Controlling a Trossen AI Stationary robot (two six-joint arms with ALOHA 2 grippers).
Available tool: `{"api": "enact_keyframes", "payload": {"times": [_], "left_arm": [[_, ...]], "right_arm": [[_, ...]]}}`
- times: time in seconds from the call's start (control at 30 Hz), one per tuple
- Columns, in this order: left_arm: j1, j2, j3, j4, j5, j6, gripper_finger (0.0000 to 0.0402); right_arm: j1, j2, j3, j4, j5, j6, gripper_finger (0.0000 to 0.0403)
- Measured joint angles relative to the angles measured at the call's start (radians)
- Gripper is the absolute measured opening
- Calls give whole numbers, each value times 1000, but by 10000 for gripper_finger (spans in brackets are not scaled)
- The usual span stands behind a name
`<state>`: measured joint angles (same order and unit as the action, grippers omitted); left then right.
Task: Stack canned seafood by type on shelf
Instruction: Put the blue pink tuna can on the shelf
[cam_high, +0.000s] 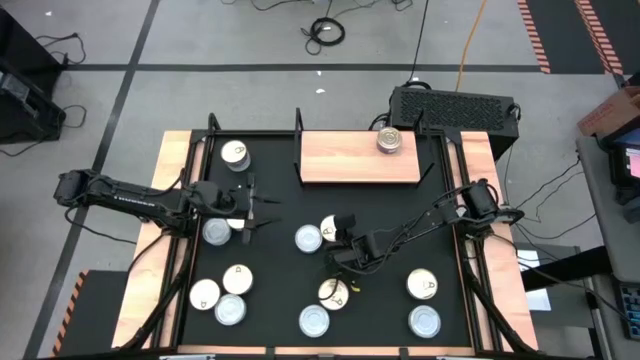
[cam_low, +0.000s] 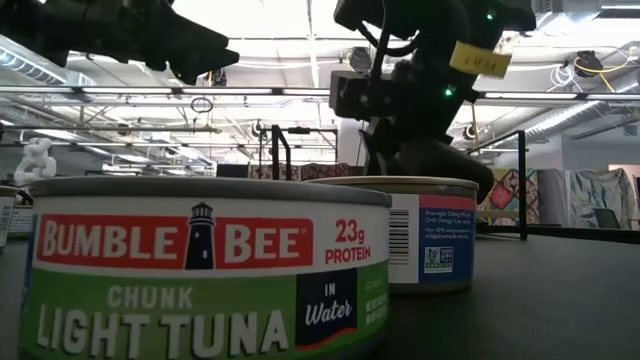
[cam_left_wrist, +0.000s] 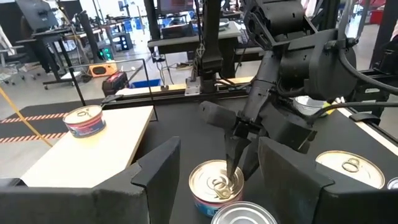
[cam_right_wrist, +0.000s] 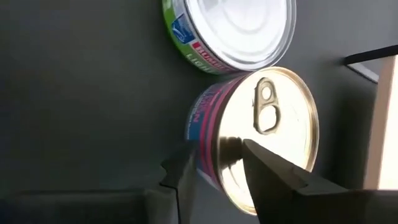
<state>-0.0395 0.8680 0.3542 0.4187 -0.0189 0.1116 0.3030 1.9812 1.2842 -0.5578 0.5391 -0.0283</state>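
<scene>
The right pincer (cam_high: 337, 235) is standing over a gold-topped tin (cam_right_wrist: 267, 134) at the mat's middle, one finger on its lid and one at its side, not clamped; a white-topped tin (cam_right_wrist: 239, 31) is touching that tin just beyond; the shelf (cam_high: 360, 158) is lying farther on, carrying one tin (cam_high: 389, 140); the left pincer (cam_high: 262, 209) is hovering open nearby.

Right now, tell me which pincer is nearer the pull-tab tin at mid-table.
Right. The right pincer straddles the pull-tab tin, one finger on its rim and one over its lid. The left pincer hangs apart toward the table's left side.
</scene>
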Motion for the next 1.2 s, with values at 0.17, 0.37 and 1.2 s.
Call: {"api": "enact_keyframes", "payload": {"times": [0.17, 0.37, 1.2], "left_arm": [[0, 0, 0, 10, 0, 2, 216], [0, 0, 0, 14, 0, 7, 216], [0, 0, 1, 18, -5, 26, 216]], "right_arm": [[3, 11, 2, 6, 34, 33, 105], [15, 5, 1, -14, 46, 44, 24], [17, -116, -3, -270, 130, 302, 0]]}}
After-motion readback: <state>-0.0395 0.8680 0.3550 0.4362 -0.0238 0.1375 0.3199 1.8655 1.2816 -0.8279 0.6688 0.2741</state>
